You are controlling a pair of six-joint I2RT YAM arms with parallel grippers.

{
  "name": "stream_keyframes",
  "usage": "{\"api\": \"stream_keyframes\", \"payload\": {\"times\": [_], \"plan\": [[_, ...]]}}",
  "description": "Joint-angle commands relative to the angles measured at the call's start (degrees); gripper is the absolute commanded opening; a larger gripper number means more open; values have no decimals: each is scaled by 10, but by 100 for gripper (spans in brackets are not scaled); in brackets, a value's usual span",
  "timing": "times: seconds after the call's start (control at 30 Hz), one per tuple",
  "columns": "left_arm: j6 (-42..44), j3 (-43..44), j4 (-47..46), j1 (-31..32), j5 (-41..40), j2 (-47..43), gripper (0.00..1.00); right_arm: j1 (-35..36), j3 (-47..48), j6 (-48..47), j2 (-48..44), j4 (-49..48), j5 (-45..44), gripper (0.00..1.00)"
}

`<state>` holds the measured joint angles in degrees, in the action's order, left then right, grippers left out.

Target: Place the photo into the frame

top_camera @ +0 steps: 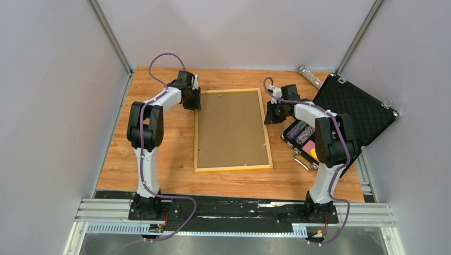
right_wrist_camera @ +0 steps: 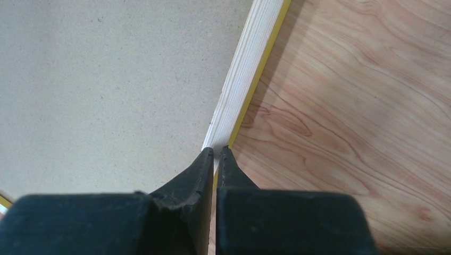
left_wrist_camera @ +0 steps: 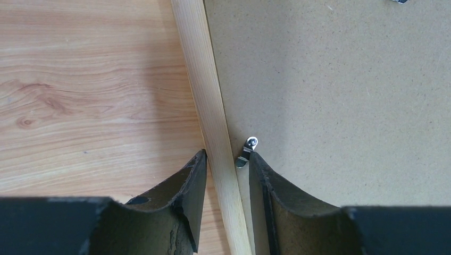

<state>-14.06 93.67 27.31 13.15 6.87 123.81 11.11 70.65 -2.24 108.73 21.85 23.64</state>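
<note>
Lying flat on the wooden table (top_camera: 159, 159), the frame (top_camera: 234, 169) is seen with its back turned up. A brown board (top_camera: 231, 127) is fitted inside the thin wood, and the yellow paint is shown along both outer and inner edges. The frame's long sides are pointed away from the arm bases.

The left claw (left_wrist_camera: 227, 156) is lowered over the frame's left long side, near the far corner. Its fingers (left_wrist_camera: 186, 196) are kept apart, with the pale wooden strip of the frame between them. One finger is placed on the table side of the strip, with its tip right against the wood. The other finger is placed on the board side, and a small gap is left between it and the strip. A little silver clip (left_wrist_camera: 245, 151) is found in that gap, just beside the tip of that finger. The strip is not squeezed.

The right claw (right_wrist_camera: 216, 154) is lowered at the frame's right long side, nearer the middle. Its two tips are pressed almost together, with only a thin slit left between them. The tips are set right over the outer edge of the frame, where the pale wood meets the yellow line. Whether the edge is pinched cannot be told.

A black case (top_camera: 353, 114) with a bumpy foam lid is laid open to the right of the frame, close beside it. Some small things are packed inside the case.
</note>
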Motion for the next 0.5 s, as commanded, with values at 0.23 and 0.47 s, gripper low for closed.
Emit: {"api": "stream_keyframes", "payload": {"times": [0.23,0.47], "plan": [[26,-15,1,3,-12,-27,37,5,-13,-4,-4,35,20,0],[31,-15,1,3,-12,-28,32,3,-13,-4,-2,35,22,0]]}}
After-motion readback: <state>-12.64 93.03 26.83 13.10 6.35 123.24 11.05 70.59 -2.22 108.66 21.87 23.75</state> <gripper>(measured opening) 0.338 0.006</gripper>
